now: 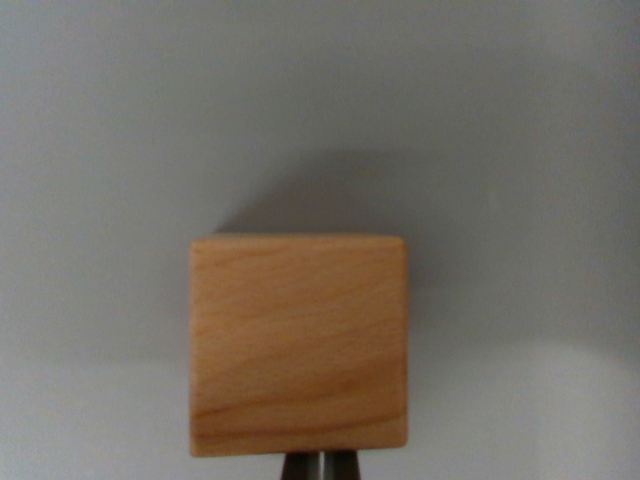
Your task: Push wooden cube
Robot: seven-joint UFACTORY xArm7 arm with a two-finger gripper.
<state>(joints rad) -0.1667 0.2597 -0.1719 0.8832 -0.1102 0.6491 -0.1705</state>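
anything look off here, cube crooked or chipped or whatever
Nothing stands out. The wooden cube sits square to the wrist view on a plain grey surface, its visible face unchipped. The gripper shows only as a dark sliver at the bottom edge, right below the cube.

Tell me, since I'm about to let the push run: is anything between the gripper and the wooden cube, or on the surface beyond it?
Nothing visible. The gripper tips sit right at the wooden cube's near edge, and the grey surface beyond shows only the cube's shadow.
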